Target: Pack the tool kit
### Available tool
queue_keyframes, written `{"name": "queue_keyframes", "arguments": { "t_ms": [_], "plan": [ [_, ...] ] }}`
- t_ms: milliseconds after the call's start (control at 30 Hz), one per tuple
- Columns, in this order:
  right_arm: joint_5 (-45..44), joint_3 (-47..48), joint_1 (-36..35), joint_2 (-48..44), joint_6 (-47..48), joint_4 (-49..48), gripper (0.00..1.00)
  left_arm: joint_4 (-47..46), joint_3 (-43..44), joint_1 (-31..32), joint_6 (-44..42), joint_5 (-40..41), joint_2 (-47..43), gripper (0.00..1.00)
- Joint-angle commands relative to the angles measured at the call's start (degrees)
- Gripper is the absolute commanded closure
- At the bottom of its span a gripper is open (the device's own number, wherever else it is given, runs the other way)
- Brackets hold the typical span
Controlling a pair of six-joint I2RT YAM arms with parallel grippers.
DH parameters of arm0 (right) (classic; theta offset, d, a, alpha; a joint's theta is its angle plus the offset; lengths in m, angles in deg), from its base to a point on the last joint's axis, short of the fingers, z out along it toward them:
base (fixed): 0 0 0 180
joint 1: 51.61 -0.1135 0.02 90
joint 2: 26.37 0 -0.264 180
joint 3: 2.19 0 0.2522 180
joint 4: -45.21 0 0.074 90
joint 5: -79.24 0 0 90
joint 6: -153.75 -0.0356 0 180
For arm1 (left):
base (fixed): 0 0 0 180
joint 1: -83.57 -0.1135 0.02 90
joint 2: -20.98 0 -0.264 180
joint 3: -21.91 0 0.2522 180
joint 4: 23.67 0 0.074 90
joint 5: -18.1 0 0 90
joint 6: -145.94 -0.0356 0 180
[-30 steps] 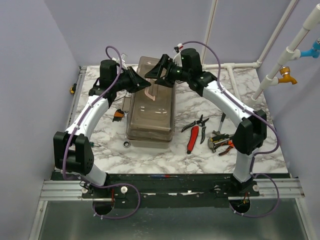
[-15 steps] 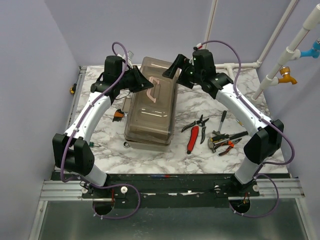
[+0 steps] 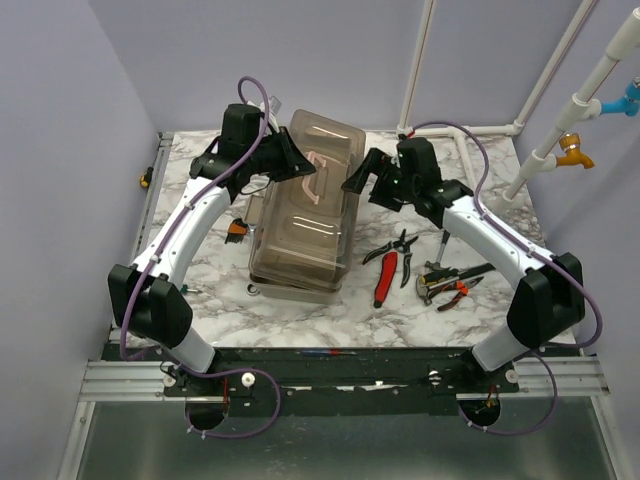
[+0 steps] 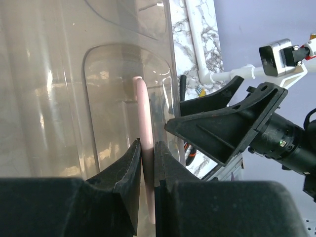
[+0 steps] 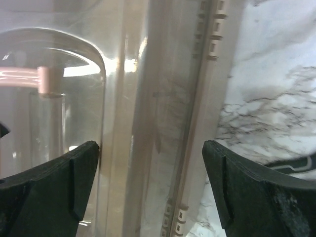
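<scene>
The tool kit is a beige-grey box (image 3: 303, 225) with a smoky see-through lid (image 5: 163, 98), standing mid-table. My left gripper (image 3: 300, 163) is over its far end, shut on the pink handle (image 4: 144, 113), which runs between the jaws (image 4: 147, 148). My right gripper (image 3: 358, 182) hangs open at the box's right side, and its fingers (image 5: 232, 177) straddle the lid's edge without gripping anything. The handle's end (image 5: 44, 79) shows at the left there. Pliers (image 3: 400, 245), a red cutter (image 3: 384, 282), a hammer (image 3: 440, 287) and a screwdriver (image 3: 445, 240) lie on the marble to the right.
A small black and orange tool (image 3: 237, 229) lies left of the box, and a metal ring (image 3: 254, 290) sits by its near left corner. White pipes (image 3: 470, 130) run along the back right, with a yellow tap (image 3: 575, 150) beyond the table edge.
The right gripper has opened a little wider, moved away from the handle and dropped to the box's right side. The left gripper has moved back and right with the handle, and the box has swung slightly.
</scene>
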Motion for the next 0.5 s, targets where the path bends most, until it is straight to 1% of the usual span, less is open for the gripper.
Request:
{"name": "queue_keyframes", "arguments": {
  "t_ms": [0,167,367,467],
  "plan": [
    [14.56,-9.37,2.46,-2.9,-1.55,-12.49,0.1,-3.15,4.44,2.66,-0.48,-0.66,-1.45,0.87],
    [19.36,-11.69,4.1,-2.04,-3.26,-15.37,0.17,-2.36,6.6,6.9,0.11,0.93,-0.7,0.87],
    [25.39,-20.15,8.34,-3.74,-7.6,-24.86,0.25,-1.17,9.16,13.14,0.04,5.51,0.43,0.87],
    [27.74,-23.82,10.06,-4.57,-8.32,-28.51,0.26,0.14,11.29,16.78,-0.32,7.89,1.64,0.87]
  ]
}}
